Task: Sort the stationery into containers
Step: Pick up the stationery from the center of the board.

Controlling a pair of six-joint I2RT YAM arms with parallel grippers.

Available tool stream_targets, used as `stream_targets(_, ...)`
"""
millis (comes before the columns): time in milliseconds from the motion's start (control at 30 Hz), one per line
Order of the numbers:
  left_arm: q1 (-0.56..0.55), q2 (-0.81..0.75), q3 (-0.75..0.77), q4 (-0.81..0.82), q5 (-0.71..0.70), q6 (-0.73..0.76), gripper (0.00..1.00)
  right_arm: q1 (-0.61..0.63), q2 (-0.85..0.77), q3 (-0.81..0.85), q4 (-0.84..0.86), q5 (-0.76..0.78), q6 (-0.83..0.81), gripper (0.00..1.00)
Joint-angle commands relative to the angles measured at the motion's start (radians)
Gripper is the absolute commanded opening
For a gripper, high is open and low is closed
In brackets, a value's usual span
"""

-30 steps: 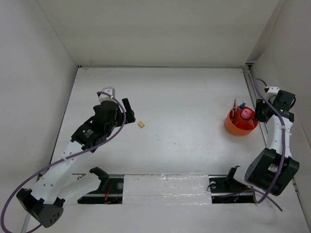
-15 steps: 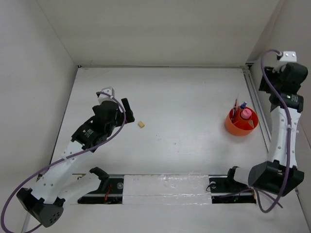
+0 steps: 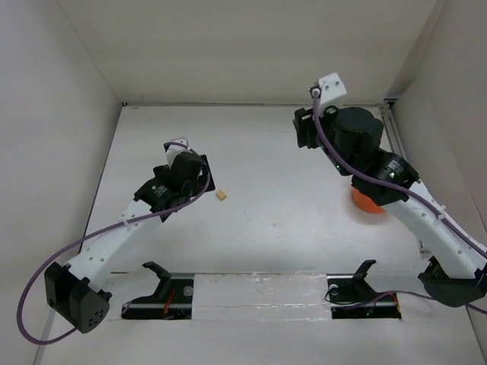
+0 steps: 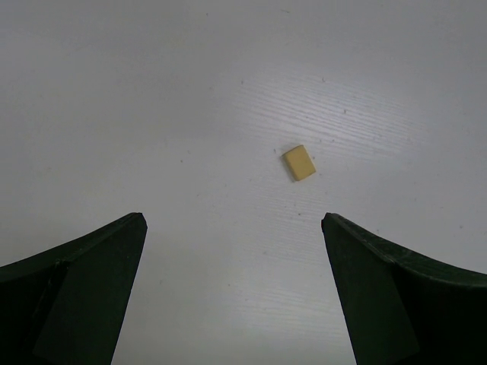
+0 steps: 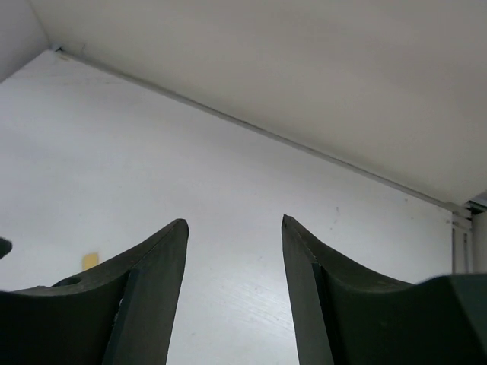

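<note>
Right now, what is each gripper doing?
Left gripper: open, empty; the tan eraser lies just ahead of it, untouched.
Right gripper: open, holding nothing.

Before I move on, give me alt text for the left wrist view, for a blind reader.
A small tan eraser lies alone on the white table, just ahead of the open left gripper and slightly right of its centre line. Its two dark fingers frame the bottom corners, touching nothing.

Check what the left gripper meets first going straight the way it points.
Likely the small tan rectangular eraser on the white table, lying just right of centre between the fingers of the open left gripper; depth unclear.
</note>
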Motion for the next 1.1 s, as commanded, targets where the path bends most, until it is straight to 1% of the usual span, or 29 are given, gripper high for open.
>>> stream_targets(0, 0.001, 0.039, 0.069, -0.05, -0.06, -0.059, 1.0, 0.075, 0.024, -0.052, 0.01, 0.095, 0.043, 0.58)
stream_targets(67, 0.001, 0.059, 0.08, -0.05, -0.051, -0.073, 1.0, 0.098, 0.024, -0.104, 0.048, 0.113, 0.08, 0.56)
stream_targets(100, 0.001, 0.082, 0.095, -0.069, -0.05, -0.098, 1.0, 0.098, -0.005, -0.175, 0.075, 0.113, 0.101, 0.56)
stream_targets(133, 0.001, 0.093, 0.104, -0.084, -0.067, -0.116, 1.0, 0.098, -0.02, -0.223, 0.115, 0.072, 0.123, 0.56)
stream_targets(167, 0.001, 0.102, 0.115, -0.101, -0.082, -0.135, 1.0, 0.08, -0.031, -0.272, 0.217, -0.073, 0.123, 0.56)
stream_targets(200, 0.001, 0.102, 0.127, -0.115, -0.099, -0.151, 1.0, 0.049, -0.031, -0.337, 0.252, -0.136, 0.137, 0.56)
stream_targets(233, 0.001, 0.102, 0.127, -0.136, -0.121, -0.164, 1.0, 0.049, 0.006, -0.348, 0.269, -0.184, 0.137, 0.56)
stream_targets(300, 0.001, 0.111, 0.15, -0.167, -0.211, -0.211, 1.0, 0.053, 0.07, -0.339, 0.249, -0.226, 0.154, 0.52)
stream_targets(333, 0.001, 0.125, 0.161, -0.202, -0.248, -0.228, 1.0, 0.067, 0.131, -0.311, 0.231, -0.226, 0.167, 0.52)
stream_targets(367, 0.01, 0.139, 0.173, -0.224, -0.311, -0.24, 1.0, 0.079, 0.153, -0.311, 0.231, -0.217, 0.168, 0.52)
stream_targets(400, 0.011, 0.157, 0.213, -0.253, -0.345, -0.282, 1.0, 0.092, 0.171, -0.311, 0.266, -0.253, 0.168, 0.52)
stream_targets(433, 0.011, 0.208, 0.241, -0.301, -0.383, -0.328, 1.0, 0.11, 0.188, -0.32, 0.301, -0.285, 0.168, 0.52)
stream_targets(467, 0.011, 0.232, 0.268, -0.407, -0.418, -0.375, 1.0, 0.11, 0.24, -0.32, 0.322, -0.313, 0.168, 0.52)
stream_targets(500, 0.011, 0.251, 0.293, -0.444, -0.466, -0.412, 1.0, 0.122, 0.274, -0.304, 0.323, -0.327, 0.183, 0.52)
stream_targets(533, 0.011, 0.265, 0.332, -0.464, -0.477, -0.432, 1.0, 0.135, 0.311, -0.282, 0.304, -0.327, 0.183, 0.49)
stream_targets(567, 0.029, 0.276, 0.351, -0.465, -0.477, -0.432, 1.0, 0.135, 0.37, -0.227, 0.274, -0.309, 0.193, 0.49)
stream_targets(633, 0.092, 0.261, 0.367, -0.384, -0.365, -0.347, 1.0, 0.148, 0.388, -0.216, 0.277, -0.309, 0.203, 0.48)
stream_targets(667, 0.172, 0.221, 0.342, -0.315, -0.292, -0.275, 1.0, 0.161, 0.397, -0.216, 0.289, -0.295, 0.203, 0.48)
stream_targets(700, 0.22, 0.199, 0.318, -0.184, -0.209, -0.151, 1.0, 0.161, 0.397, -0.228, 0.3, -0.284, 0.216, 0.48)
stream_targets(733, 0.271, 0.181, 0.29, -0.128, -0.049, -0.111, 1.0, 0.17, 0.397, -0.228, 0.3, -0.284, 0.226, 0.48)
stream_targets(767, 0.317, 0.167, 0.237, -0.085, 0.018, -0.08, 1.0, 0.17, 0.386, -0.228, 0.3, -0.274, 0.235, 0.48)
stream_targets(800, 0.375, 0.167, 0.215, -0.036, 0.063, -0.058, 1.0, 0.17, 0.377, -0.228, 0.3, -0.273, 0.235, 0.49)
stream_targets(867, 0.376, 0.179, 0.18, -0.035, 0.091, -0.058, 1.0, 0.17, 0.363, -0.239, 0.3, -0.243, 0.235, 0.49)
stream_targets(933, 0.376, 0.216, 0.15, 0.002, 0.138, -0.058, 1.0, 0.17, 0.339, -0.239, 0.3, -0.225, 0.235, 0.49)
stream_targets(967, 0.376, 0.225, 0.135, 0.018, 0.196, -0.058, 1.0, 0.17, 0.339, -0.25, 0.3, -0.224, 0.235, 0.5)
stream_targets(1067, 0.367, 0.236, 0.075, 0.1, 0.31, -0.079, 1.0, 0.17, 0.296, -0.25, 0.3, -0.195, 0.226, 0.5)
